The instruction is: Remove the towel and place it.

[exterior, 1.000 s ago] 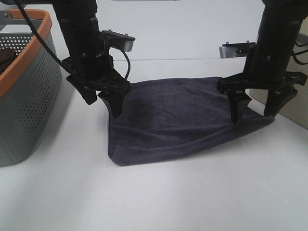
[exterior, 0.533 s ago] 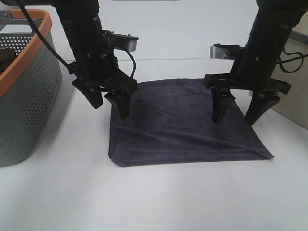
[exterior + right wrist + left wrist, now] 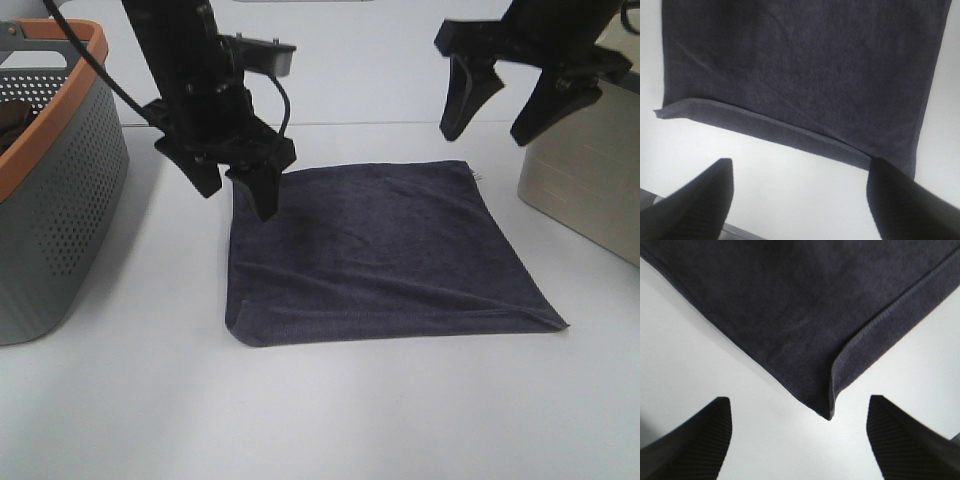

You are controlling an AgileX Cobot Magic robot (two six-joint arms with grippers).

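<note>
The towel (image 3: 380, 250), a dark charcoal-purple square cloth, lies spread flat on the white table (image 3: 330, 410), with a hemmed fold along its near edge. My left gripper (image 3: 237, 195) is open and empty, hanging just above the towel's far left corner. In the left wrist view a towel corner (image 3: 829, 412) lies between the open fingers (image 3: 692, 442). My right gripper (image 3: 487, 133) is open and empty, raised well above the towel's far right corner. The right wrist view shows the towel (image 3: 805, 70) far below the open fingers (image 3: 910, 205).
A grey perforated basket with an orange rim (image 3: 50, 200) stands at the left edge of the table. A beige container (image 3: 585, 190) stands at the right, close to the towel's far right corner.
The towel's near right corner has dropped and the cloth now lies flat. My right gripper has risen high and moved back from it. My left gripper has lifted a little.
</note>
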